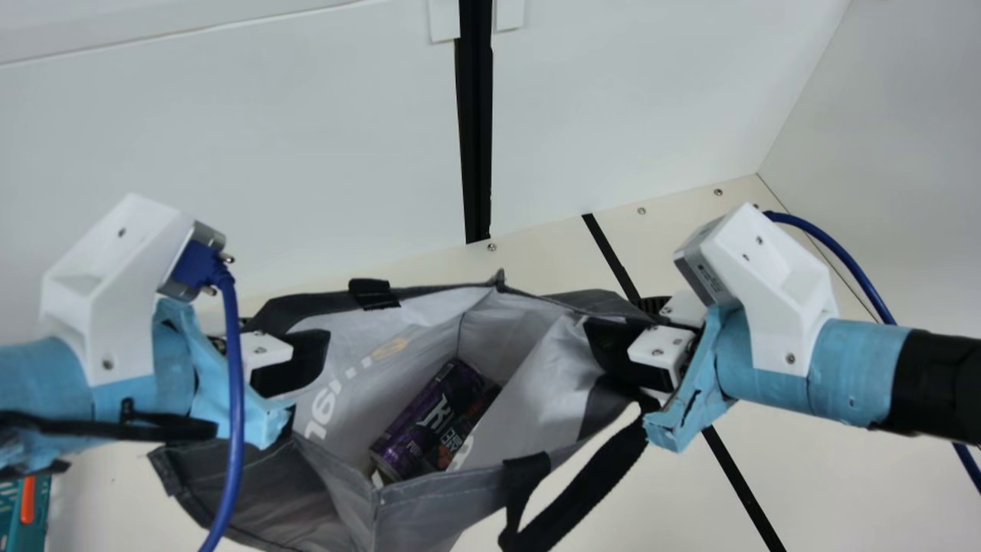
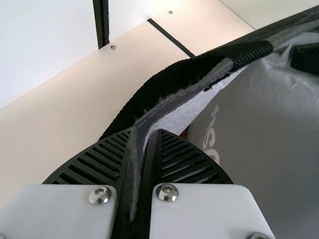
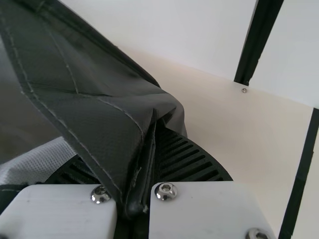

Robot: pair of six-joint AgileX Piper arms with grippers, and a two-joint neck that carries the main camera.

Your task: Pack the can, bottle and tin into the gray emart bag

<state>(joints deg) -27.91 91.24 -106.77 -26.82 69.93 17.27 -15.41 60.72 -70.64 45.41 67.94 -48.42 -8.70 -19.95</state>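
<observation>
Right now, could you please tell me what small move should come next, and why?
I would probably raise both grippers slightly and evenly, to draw the gray bag more upright. The left gripper and right gripper both have their jaws closed on its rim, the purple can lies slanted inside, and the bag's sides look slack and creased.

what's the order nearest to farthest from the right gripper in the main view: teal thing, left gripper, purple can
1. Purple can, inside the bag
2. Left gripper, across at the bag's left side
3. Teal thing, lower left corner
</observation>
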